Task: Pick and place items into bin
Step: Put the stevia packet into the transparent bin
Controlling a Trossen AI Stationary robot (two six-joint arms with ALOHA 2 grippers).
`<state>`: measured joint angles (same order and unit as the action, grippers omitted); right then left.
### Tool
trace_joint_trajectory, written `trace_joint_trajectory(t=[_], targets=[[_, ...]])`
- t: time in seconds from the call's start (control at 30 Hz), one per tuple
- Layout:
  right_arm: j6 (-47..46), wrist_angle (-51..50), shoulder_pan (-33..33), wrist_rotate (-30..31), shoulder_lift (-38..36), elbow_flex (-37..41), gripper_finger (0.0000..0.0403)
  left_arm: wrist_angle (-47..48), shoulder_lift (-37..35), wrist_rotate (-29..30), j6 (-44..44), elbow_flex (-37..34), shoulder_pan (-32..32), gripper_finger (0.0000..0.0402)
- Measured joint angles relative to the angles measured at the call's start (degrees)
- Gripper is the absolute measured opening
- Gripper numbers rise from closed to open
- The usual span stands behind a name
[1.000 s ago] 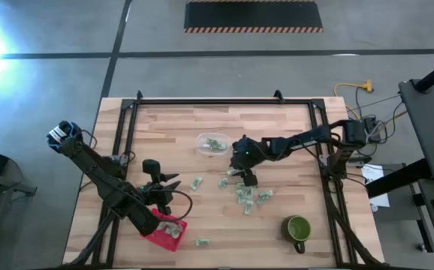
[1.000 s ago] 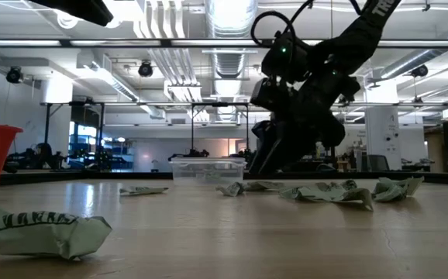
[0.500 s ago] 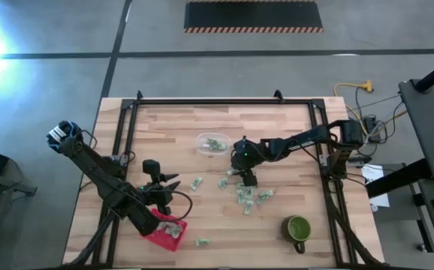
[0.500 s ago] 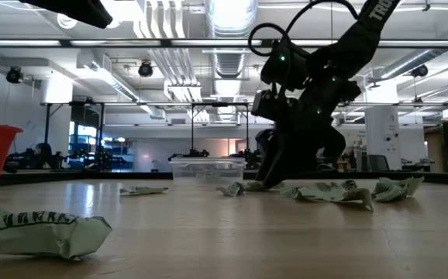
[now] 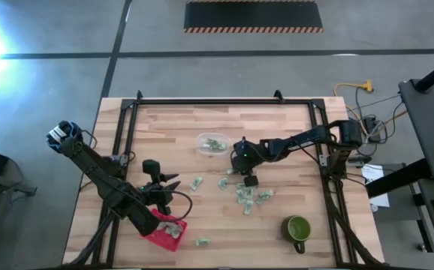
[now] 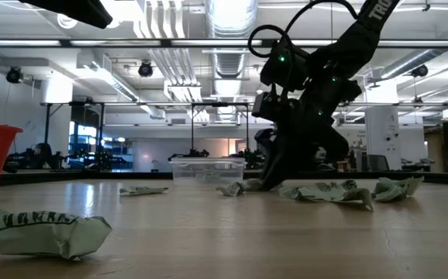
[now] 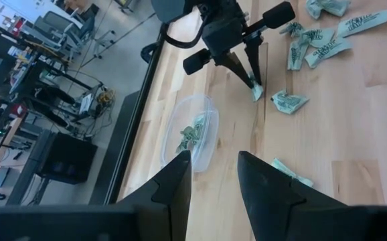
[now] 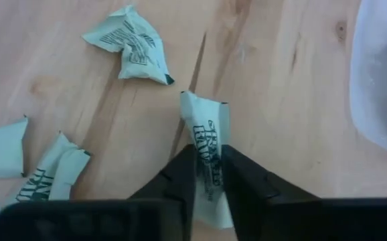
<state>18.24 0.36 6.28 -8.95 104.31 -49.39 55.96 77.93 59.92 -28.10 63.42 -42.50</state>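
Several small pale green-and-white wrapped pieces lie scattered on the wooden table, right of its middle. My right gripper is down among them and shut on one piece; it also shows in the low view. My left gripper is open and empty, hovering at the table's near left, just above a red bin that holds a few pieces. A clear plastic tub with pieces inside stands just beyond my right gripper. My right gripper pinches one wrapped piece between its two fingers, near one end of it. The fingers point down at the table and lie along the piece. The piece's free end sticks out past the fingertips, at table level.
A green mug stands at the near right. One loose piece lies near the front edge by the red bin, another between the two grippers. A black frame runs round the table's left, far and right sides.
My right gripper has gone down to the table top among the pieces, hardly shifting sideways. My left arm has kept still.
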Motion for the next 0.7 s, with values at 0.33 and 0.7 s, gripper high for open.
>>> trace_joint_trajectory(t=[0.33,0.7], targets=[[1.7,-1.7,0.0,0.2,-3.1,-1.8,0.0009,0.0,0.0,0.2,0.0,0.0,0.0,0.0106],[6.6,7.8,3.4,4.4,-6.8,-3.0,0.0009,0.0,-0.1,3.0,0.3,0.0,0.1,0.0106]])
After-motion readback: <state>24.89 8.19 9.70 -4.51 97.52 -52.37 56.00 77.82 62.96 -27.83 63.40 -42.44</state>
